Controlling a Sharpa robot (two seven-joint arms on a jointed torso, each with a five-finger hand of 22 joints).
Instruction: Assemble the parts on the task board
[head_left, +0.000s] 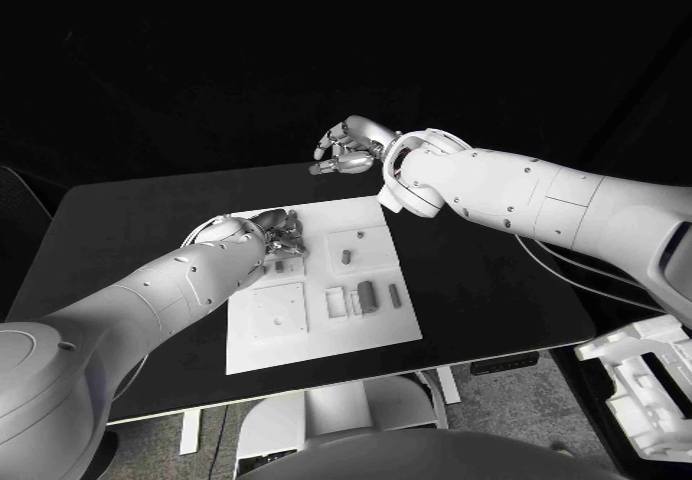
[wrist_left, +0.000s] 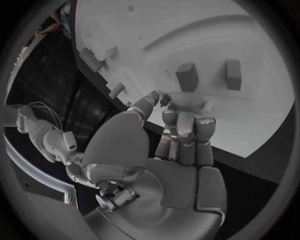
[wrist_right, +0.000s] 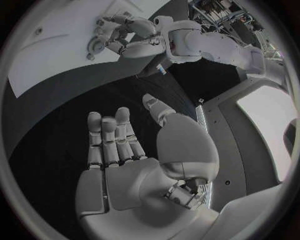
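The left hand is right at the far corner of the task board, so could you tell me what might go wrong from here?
1. The left hand has its fingers curled close over the task board near small grey parts; a careless move could knock them out of place.
2. In the left wrist view, whether the fingertips actually pinch anything cannot be told, so a grasp may be missed.
3. The right hand hangs open beyond the board, too far away to steady it.
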